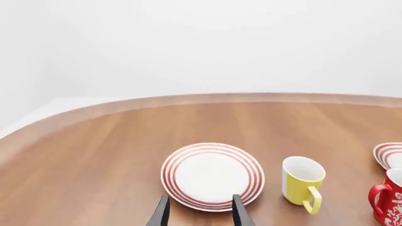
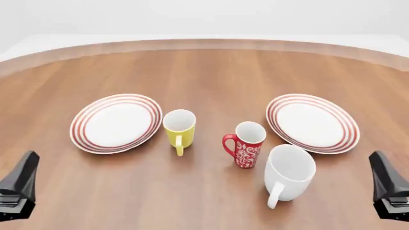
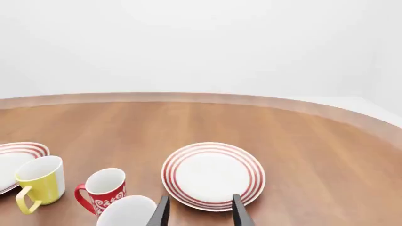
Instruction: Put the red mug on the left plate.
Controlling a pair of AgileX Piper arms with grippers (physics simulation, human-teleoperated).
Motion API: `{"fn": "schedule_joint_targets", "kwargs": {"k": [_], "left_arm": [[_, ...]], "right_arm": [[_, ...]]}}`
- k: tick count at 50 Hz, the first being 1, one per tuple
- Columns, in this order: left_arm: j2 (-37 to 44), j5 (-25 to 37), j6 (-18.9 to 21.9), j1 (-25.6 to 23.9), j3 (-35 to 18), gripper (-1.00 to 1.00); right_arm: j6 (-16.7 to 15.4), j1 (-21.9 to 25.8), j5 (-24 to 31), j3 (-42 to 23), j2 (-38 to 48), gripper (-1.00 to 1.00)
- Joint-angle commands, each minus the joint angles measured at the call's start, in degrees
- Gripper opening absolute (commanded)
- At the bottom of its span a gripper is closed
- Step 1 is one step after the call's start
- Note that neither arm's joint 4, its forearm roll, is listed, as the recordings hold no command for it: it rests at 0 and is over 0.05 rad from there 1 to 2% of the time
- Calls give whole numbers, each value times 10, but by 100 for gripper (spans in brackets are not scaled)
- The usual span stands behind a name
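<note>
While my open, empty grippers [image 2: 18,184] [image 2: 388,184] wait near, the red mug [image 2: 245,143] stands untouched, right of the left plate [image 2: 84,136].

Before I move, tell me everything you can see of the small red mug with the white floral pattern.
The small red mug with the white floral pattern stands upright on the brown wooden table, glossy like glazed ceramic, white inside and apparently empty. In the front view its red loop handle points left, toward the plain yellow mug. The larger plain white mug stands close at its near right. No gripper touches it.
</note>
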Motion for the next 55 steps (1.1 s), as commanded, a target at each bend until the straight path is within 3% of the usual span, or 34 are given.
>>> {"fn": "schedule_joint_targets", "kwargs": {"k": [1,40,45,55], "left_arm": [[0,-3,0,2,-5,100],[4,4,10,-23,-14,100],[27,2,25,-51,-31,100],[152,-69,60,-131,-81,100]], "right_arm": [[2,-2,-9,0,14,100],[-13,4,-6,0,7,100],[-14,4,-5,0,5,100],[-22,8,-3,0,2,100]]}}
